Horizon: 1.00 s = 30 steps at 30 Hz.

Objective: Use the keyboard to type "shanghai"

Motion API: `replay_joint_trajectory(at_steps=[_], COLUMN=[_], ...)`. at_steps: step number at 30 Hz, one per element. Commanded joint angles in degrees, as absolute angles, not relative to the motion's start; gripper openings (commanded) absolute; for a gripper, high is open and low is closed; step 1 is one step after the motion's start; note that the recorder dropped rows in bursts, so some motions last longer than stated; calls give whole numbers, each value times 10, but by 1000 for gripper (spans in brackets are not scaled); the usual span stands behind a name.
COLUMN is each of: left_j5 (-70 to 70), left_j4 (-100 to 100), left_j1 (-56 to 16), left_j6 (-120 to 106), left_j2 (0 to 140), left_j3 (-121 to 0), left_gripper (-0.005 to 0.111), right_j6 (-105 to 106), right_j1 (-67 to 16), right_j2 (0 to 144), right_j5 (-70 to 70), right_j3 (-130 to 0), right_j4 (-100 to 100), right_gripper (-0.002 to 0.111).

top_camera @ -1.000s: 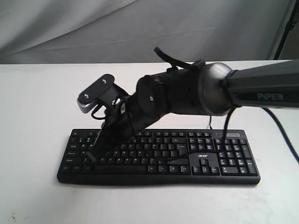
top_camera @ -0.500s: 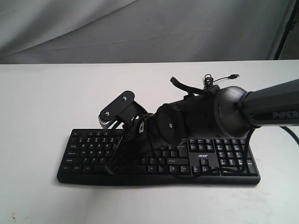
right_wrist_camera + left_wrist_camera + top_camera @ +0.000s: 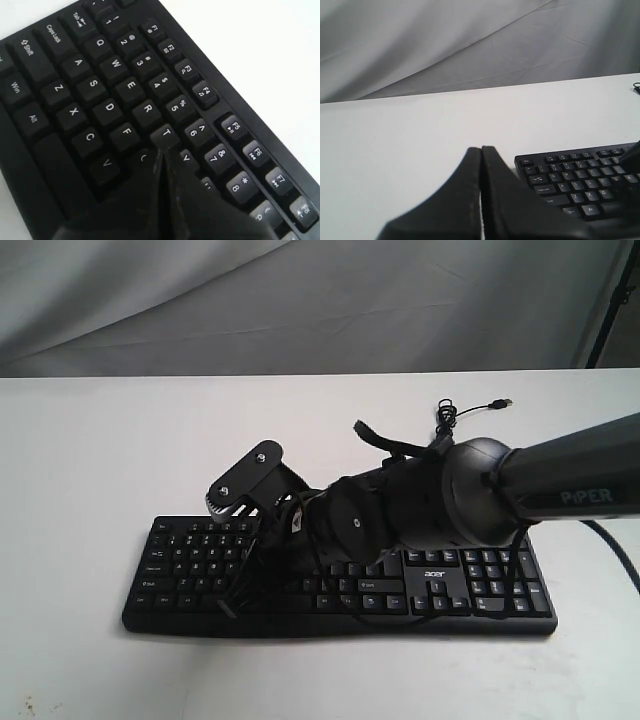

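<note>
The black keyboard [image 3: 180, 562] lies across the white table, with its acer logo [image 3: 433, 575] near the arrow keys. My right arm reaches over it from the right. My right gripper [image 3: 229, 607] is shut and empty, pointing down at the left half of the keys. In the right wrist view the keyboard [image 3: 75, 90] fills the frame, and the right gripper [image 3: 161, 150] has its tip just below the T key [image 3: 165, 134], beside G. I cannot tell whether it touches a key. My left gripper [image 3: 481, 149] is shut and hangs beside the keyboard [image 3: 580, 175], off its Esc corner.
The keyboard's thin USB cable [image 3: 468, 408] curls on the table behind the right arm. A grey cloth backdrop [image 3: 300, 300] hangs behind the table. A black stand leg [image 3: 610, 300] rises at the far right.
My right arm swung to the right along the keyboard from the far-left keys and lowered, then eased slightly back left. The keyboard has not moved.
</note>
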<state>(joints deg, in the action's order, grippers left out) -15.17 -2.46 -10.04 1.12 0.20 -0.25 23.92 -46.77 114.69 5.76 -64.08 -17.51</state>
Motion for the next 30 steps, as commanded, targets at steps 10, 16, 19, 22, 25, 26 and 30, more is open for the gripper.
replay_joint_trajectory(at_steps=[10, 16, 19, 22, 25, 26, 30], left_j5=[-148, -148, -148, -148, -148, -148, -148], left_j4=[-27, -27, -27, -27, -27, -27, -27], left_j1=[-102, -102, -102, -102, -102, -102, -102], left_j6=[13, 13, 13, 13, 13, 13, 13], left_j2=[0, 0, 0, 0, 0, 0, 0], left_j3=[0, 0, 0, 0, 0, 0, 0], left_gripper=[0, 0, 0, 0, 0, 0, 0], right_j6=[240, 240, 240, 240, 240, 240, 240], right_j1=[-468, -468, -468, -468, -468, -468, -468], right_j2=[1164, 1165, 1165, 1165, 1165, 1165, 1165], right_j5=[50, 49, 49, 50, 50, 50, 55], right_j3=[-638, -638, -638, -638, -638, -638, -638], right_j4=[-175, -175, -175, -175, -172, -171, -171], right_gripper=[0, 0, 0, 0, 0, 0, 0])
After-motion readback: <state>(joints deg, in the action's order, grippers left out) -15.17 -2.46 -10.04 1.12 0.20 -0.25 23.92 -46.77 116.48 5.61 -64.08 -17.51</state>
